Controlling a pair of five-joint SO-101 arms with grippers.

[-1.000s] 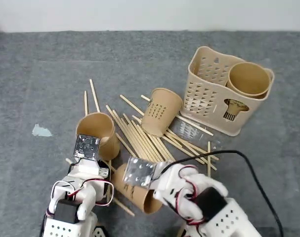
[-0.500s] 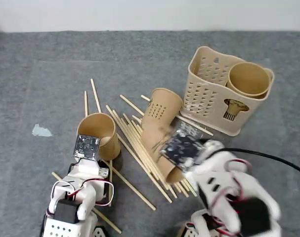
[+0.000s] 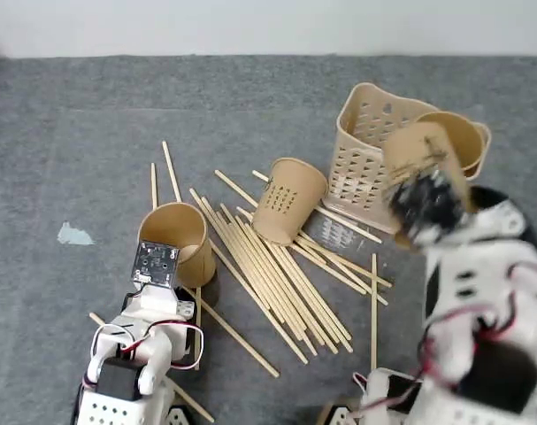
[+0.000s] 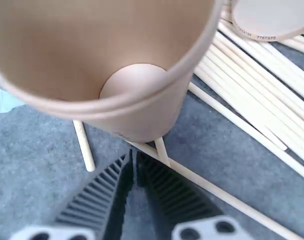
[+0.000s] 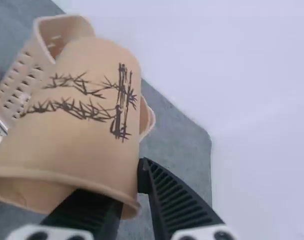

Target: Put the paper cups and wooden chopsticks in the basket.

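Within the last second the right claw (image 5: 125,202) has carried the held cup (image 3: 420,155) from 6 o'clock on the worktop (image 3: 91,133), across the chopsticks (image 3: 277,274), up to the basket (image 3: 365,146) at 2 o'clock. It pinches the cup's rim between its two fingers. The cup hangs tilted over the basket's near edge, just in front of the cup already inside (image 3: 463,133). The sweep has also shifted a chopstick or two by the left claw. The others still lie where they were, fanned out at the centre.

The left claw (image 4: 133,159) has not moved. It sits at 7 o'clock with its fingers pressed almost together on nothing, just beside the upright cup (image 3: 175,232).

By my reading the second cup is near release. The upright cup, the patterned cup (image 3: 288,199) at the centre and every chopstick are yet to go in.

As for markings, the held cup bears a dark ink drawing of bamboo, with no lettering I can make out. The patterned cup shows a dark motif, too small to tell. In the left wrist view a cup base (image 4: 272,15) carries one small printed line.
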